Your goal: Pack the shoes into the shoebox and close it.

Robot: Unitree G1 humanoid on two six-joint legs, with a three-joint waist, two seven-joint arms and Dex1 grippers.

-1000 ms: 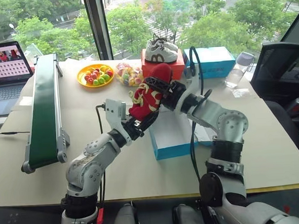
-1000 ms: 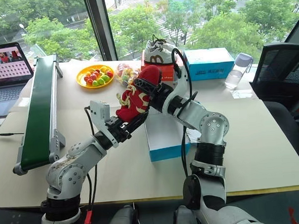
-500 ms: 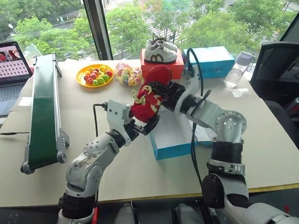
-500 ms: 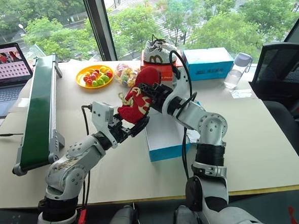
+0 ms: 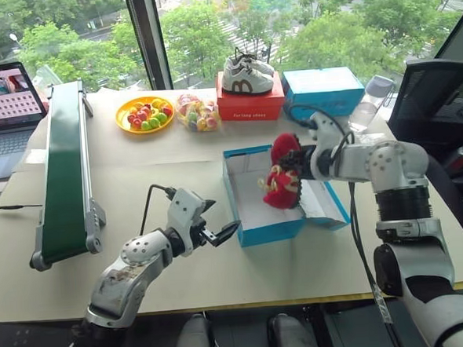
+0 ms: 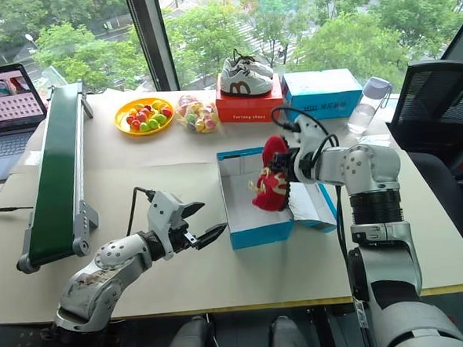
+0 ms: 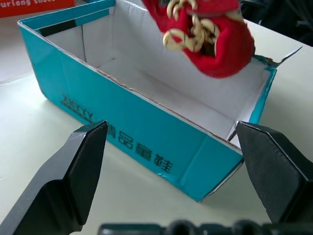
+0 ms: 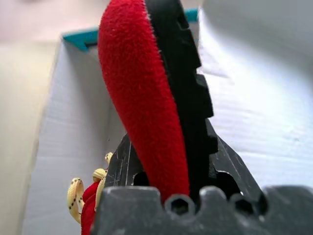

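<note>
1. Shoes [image 5: 283,180]: I see red shoes with cream-yellow laces, pinched in my right pincer [image 5: 295,163] and hanging above the open shoebox [image 5: 254,229], toe pointing down toward the white inside.
2. In my right wrist view the red upper and the black sole [image 8: 186,73] stand between my two black fingers, which press on them from both sides.
3. Whether I hold one shoe or the pair pressed together, I cannot tell.
4. Shoebox is bright blue with a white inside; it stands on the tabletop [image 5: 175,157] in front of me, and its lid [image 5: 321,202] lies folded back to my right.
5. My left pincer [image 5: 215,222] is spread wide and holds nothing; it is low over the tabletop just beside the near-left corner of the shoebox, apart from it.
6. In my left wrist view the blue wall with dark lettering [image 7: 132,139] is seen between my two open fingers [image 7: 73,171].
7. Farther on the tabletop are a red box [image 5: 250,106] with white-and-grey sneakers [image 5: 247,76] on top, another blue box [image 5: 322,90] beside it, a yellow plate of small fruits [image 5: 146,114] and a bag of sweets [image 5: 196,113].
8. At my left a green conveyor [image 5: 64,168] lies along the tabletop, with a laptop [image 5: 5,101] behind it.
</note>
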